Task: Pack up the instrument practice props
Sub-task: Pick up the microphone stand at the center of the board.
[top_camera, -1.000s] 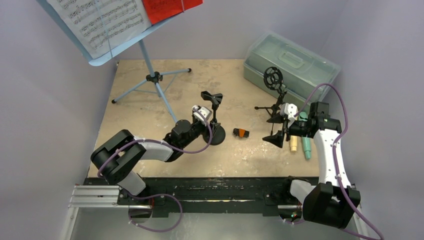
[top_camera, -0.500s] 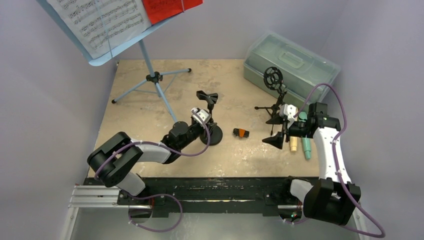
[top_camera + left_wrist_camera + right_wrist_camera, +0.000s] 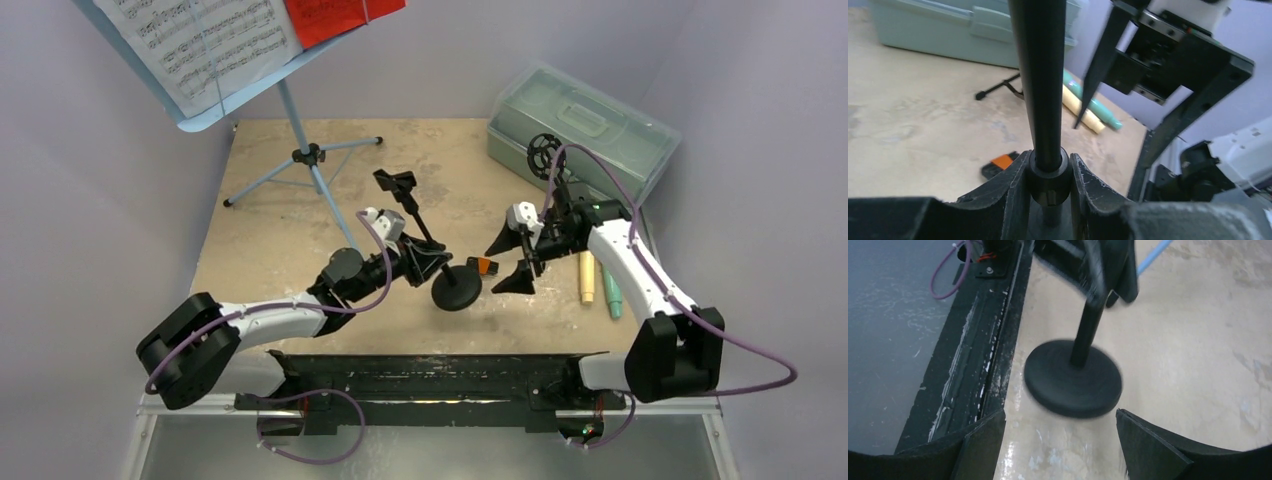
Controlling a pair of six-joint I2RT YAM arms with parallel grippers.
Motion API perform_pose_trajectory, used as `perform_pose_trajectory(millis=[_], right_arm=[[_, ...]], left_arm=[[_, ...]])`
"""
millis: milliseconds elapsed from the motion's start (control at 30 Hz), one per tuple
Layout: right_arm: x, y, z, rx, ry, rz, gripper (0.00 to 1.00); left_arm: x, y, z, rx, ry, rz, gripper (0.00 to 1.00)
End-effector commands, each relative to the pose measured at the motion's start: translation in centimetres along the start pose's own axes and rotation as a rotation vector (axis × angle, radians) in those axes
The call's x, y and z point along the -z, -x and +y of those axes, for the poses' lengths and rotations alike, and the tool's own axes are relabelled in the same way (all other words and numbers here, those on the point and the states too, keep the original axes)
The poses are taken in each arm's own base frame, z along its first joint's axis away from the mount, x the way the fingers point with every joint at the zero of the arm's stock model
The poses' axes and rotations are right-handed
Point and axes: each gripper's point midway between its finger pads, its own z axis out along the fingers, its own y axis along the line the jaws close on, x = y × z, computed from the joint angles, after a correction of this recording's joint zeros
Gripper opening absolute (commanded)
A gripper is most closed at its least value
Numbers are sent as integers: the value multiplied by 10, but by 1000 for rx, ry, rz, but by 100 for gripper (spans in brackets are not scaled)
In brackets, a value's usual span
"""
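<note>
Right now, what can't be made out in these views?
Sheet-music rack: cut off by the top view's edge.
Round stand base: blurred, right wrist view.
Black-and-orange item: too small to identify, top view.
Tripod mic holder: legs hidden by the right arm, top view.

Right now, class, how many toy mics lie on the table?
2. The cream mic and the teal mic lie side by side on the table, beside the right arm. The arms may hide more.
</note>
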Motion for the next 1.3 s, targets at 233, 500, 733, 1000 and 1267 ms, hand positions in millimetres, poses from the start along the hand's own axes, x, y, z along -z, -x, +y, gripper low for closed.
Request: perform_pose_trajectory(millis=[233,500,733,1000,1267], right_arm=[[-44,19,-14,-126,51,23,83],[-60,12,-2,-198,120,7,67],[-66,12,0,-232,153,0,35],[-62,25,12,-209,212,-29,0],[-57,37,26,-159,267,-81,0]], left_arm=[[-38,38,-89,147,-206,-157,0],[-38,47,-79,148,-133,-240,0],[-30,54,-73,138,-98,-283,0],[-12,58,-78,140,-141,-310,29],[34,55,-85,34,-280,-304,91]])
